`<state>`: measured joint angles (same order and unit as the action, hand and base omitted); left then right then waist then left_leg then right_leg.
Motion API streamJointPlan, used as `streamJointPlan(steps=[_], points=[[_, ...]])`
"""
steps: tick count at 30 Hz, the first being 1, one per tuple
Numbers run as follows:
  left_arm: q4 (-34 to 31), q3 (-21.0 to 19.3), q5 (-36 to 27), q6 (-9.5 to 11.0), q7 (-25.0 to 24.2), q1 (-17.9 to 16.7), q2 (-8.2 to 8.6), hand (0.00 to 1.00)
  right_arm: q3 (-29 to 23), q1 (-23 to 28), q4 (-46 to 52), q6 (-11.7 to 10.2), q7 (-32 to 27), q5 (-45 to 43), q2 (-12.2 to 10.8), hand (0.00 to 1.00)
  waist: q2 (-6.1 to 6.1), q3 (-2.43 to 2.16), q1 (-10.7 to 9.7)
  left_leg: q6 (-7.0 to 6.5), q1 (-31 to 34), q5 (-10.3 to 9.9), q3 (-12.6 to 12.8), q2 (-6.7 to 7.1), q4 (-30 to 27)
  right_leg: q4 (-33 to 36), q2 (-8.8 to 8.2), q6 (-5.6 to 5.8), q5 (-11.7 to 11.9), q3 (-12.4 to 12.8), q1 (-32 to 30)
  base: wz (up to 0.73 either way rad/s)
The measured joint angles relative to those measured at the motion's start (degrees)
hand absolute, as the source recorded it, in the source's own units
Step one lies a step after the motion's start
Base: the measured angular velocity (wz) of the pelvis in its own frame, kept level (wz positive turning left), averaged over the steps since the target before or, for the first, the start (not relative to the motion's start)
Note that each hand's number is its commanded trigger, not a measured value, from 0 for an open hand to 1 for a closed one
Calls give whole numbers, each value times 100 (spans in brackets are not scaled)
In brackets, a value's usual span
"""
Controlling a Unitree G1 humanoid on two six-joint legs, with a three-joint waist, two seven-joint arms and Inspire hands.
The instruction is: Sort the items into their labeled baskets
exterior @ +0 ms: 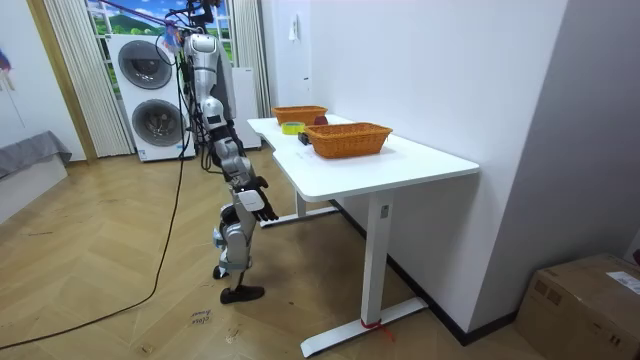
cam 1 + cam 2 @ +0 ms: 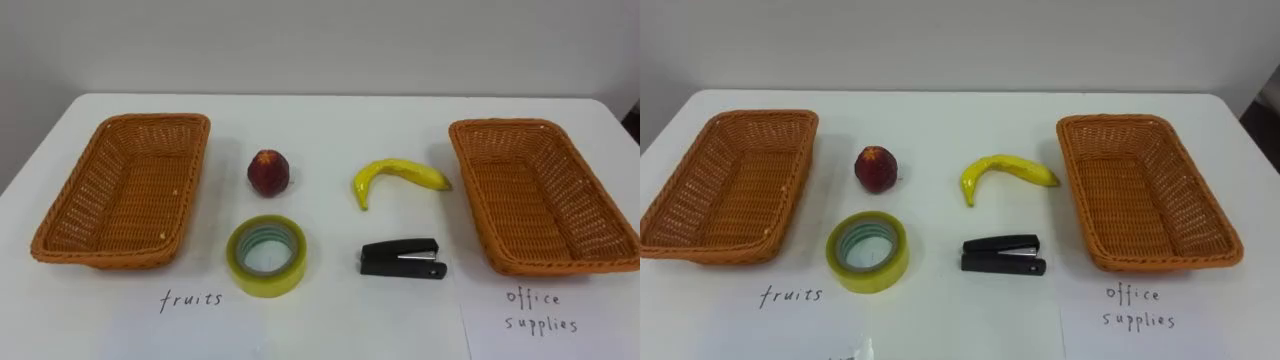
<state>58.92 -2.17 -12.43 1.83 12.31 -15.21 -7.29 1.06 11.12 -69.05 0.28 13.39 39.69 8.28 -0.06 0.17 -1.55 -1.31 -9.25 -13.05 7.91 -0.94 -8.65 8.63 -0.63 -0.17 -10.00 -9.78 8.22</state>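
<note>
Figure: start of sorting, nothing yet placed. On the white table lie four items between two wicker baskets, both holding nothing. The left basket is labelled for fruit, the right basket for office supplies. The red fruit sits at back left and the banana at back right. The tape lies flat at front left, the stapler at front right. All four lie apart from one another.

In the room view I stand at the table's long side. My right hand hangs low, below the tabletop and short of its edge. Its fingers are spread.

Hazards, as I judge them:
- The banana lies nearest the supplies basket and the tape nearest the fruit basket, so sorting by nearness would misplace both.
- The red fruit may roll if nudged.
- The flat stapler offers little to pinch.
- Raising my hand carelessly could strike the table edge.
</note>
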Motion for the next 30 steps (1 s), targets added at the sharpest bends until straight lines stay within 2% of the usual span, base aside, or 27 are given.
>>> streamJointPlan(steps=[4,10,16,26,30], points=[[39,-9,322,-113,6,-3,0,0,-7,27,-6,104,12,36,1,0,2,0,9,-1,-27,-2,7,1,-2,0,6,2,-4,63,4,-2],[39,-16,544,-223,7,-1,0,0,-5,26,-13,129,11,55,0,0,2,-1,9,-2,-31,-1,8,3,-4,1,18,1,-3,124,9,0],[49,-15,525,-405,10,2,4,0,-5,22,-36,342,-19,208,-3,0,-5,-1,0,-2,-31,-1,7,5,0,-3,20,1,-4,132,7,0],[45,-144,493,-426,111,-10,18,0,-253,55,-73,351,-329,599,-4,0,-9,-6,-43,-1,-26,-2,29,-3,-5,3,34,-5,-8,179,-31,-1],[42,-232,298,-397,128,-23,24,0,-741,140,36,334,-554,1167,-8,0,-12,-18,-135,4,-42,-4,89,-15,-7,5,46,-9,-6,195,-31,-4]])
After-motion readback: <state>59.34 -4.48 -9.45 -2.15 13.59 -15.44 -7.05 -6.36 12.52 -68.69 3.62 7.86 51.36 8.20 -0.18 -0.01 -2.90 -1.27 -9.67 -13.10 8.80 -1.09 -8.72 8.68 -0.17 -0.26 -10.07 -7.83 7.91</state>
